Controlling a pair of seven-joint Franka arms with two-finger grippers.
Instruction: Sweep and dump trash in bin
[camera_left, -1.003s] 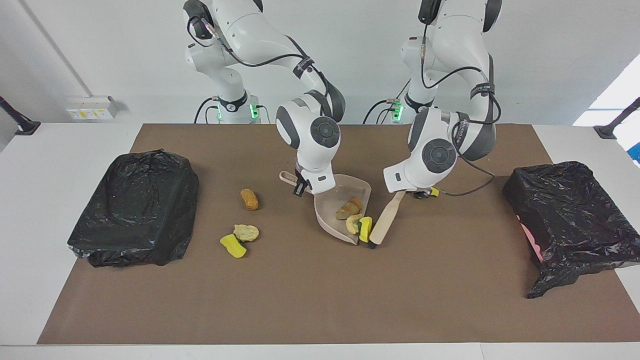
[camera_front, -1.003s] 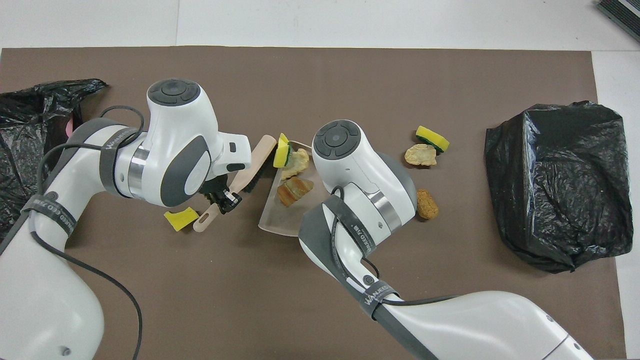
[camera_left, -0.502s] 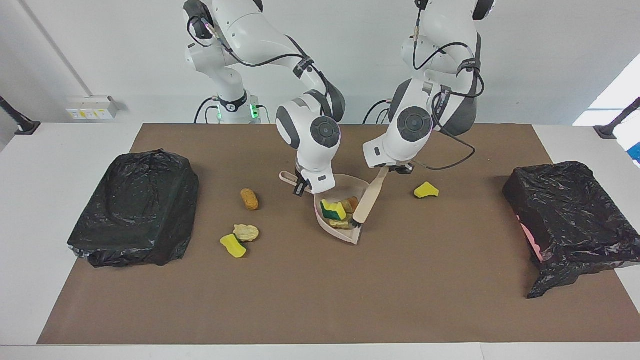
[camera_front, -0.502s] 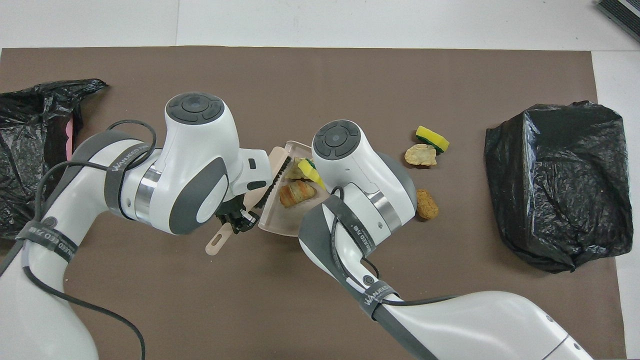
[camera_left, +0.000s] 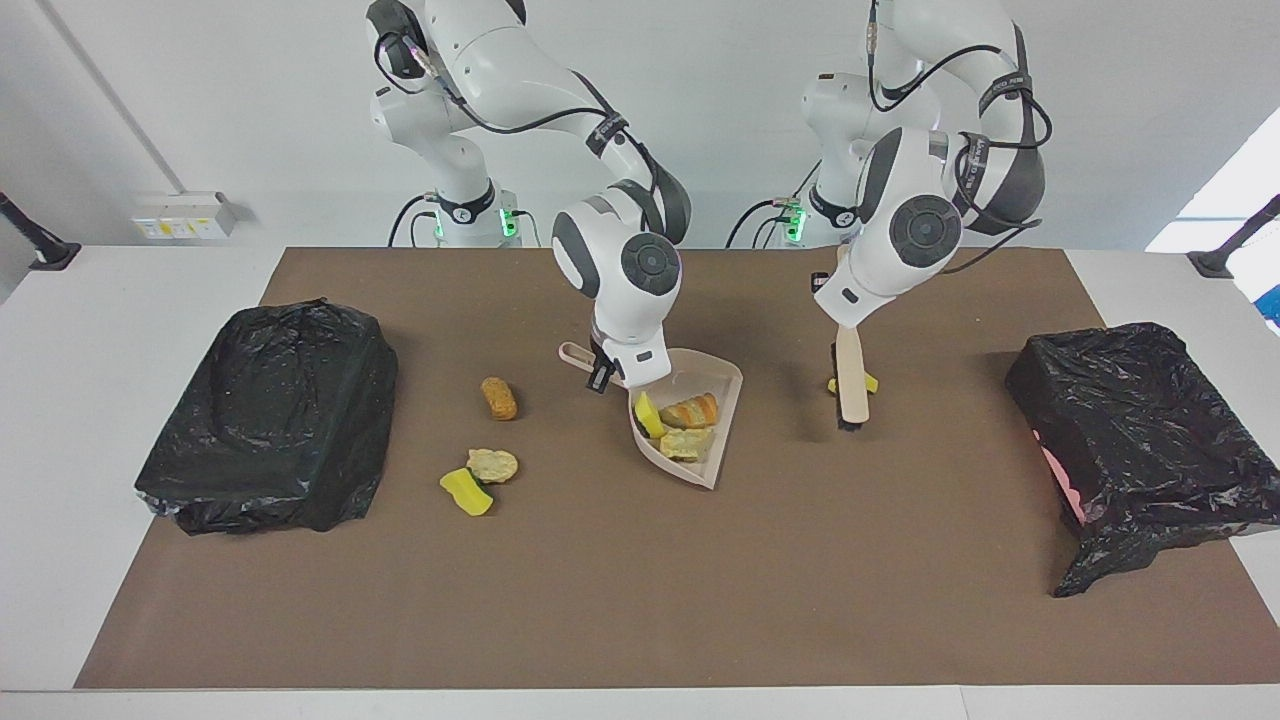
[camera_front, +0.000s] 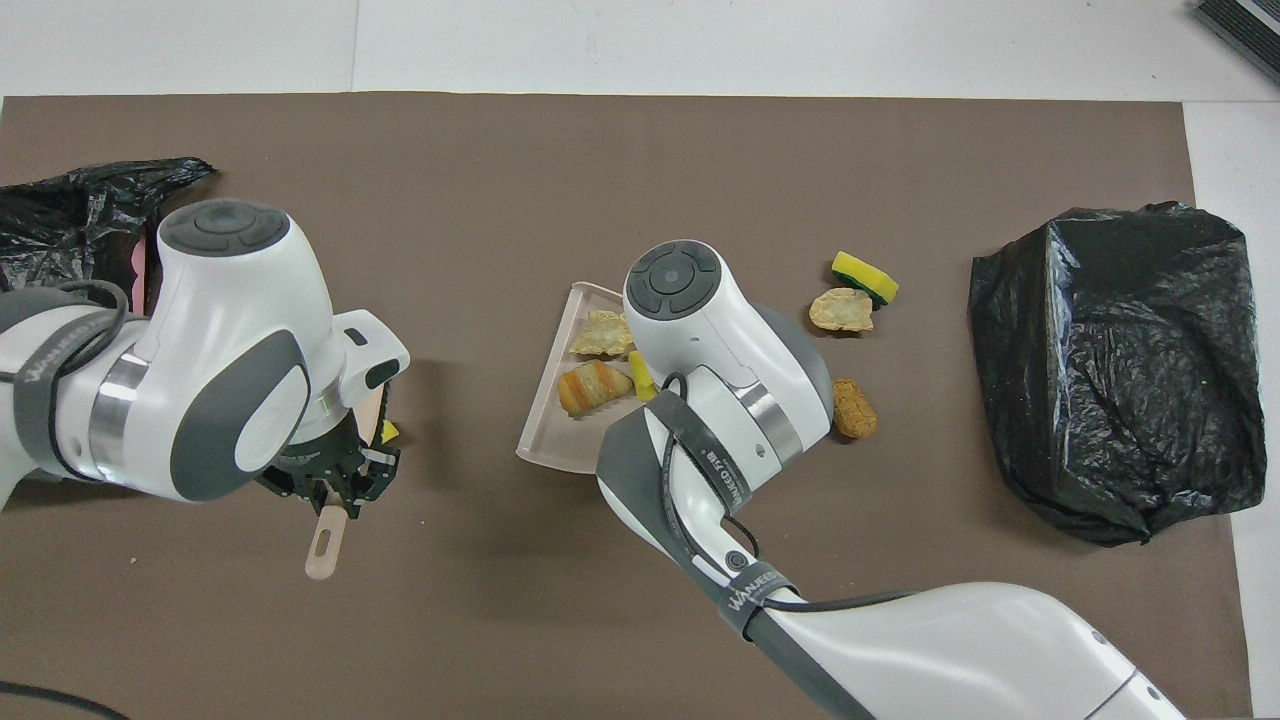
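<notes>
1. Brown matting (camera_left: 600, 600) covers the white table; a black-bagged bin (camera_left: 268, 415) sits at the right arm's end and a second black-bagged bin (camera_left: 1140, 430) at the left arm's end.
2. Right gripper (camera_left: 601, 372): clamped on the handle of the dustpan (camera_left: 722, 385), which rests on the mat with its open lip toward the left arm's end, evidently so that scraps can be pushed in from there.
3. Left gripper (camera_front: 335, 482): closed on the handle of the brush (camera_left: 851, 375), held in the air with bristles clear of the mat, just beside a yellow chunk (camera_left: 870, 383). Judgement: the brush is set to drive this chunk toward the pan.
4. Trash in the pan: a yellow wedge (camera_left: 647, 414), an orange bread lump (camera_left: 692, 410) and a pale crumbly piece (camera_left: 686, 443).
5. Trash on the mat, between the pan and the bin at the right arm's end: a brown nugget (camera_left: 498, 397), a tan lump (camera_left: 492, 464) and a yellow sponge piece (camera_left: 466, 492) touching it.
6. View differences: the facing view shows the brush bristles and how near they stand to the chunk; the overhead view hides most of the brush under the left wrist, leaving only a sliver of the chunk, but shows the left fingers (camera_front: 368, 478) around the handle.
</notes>
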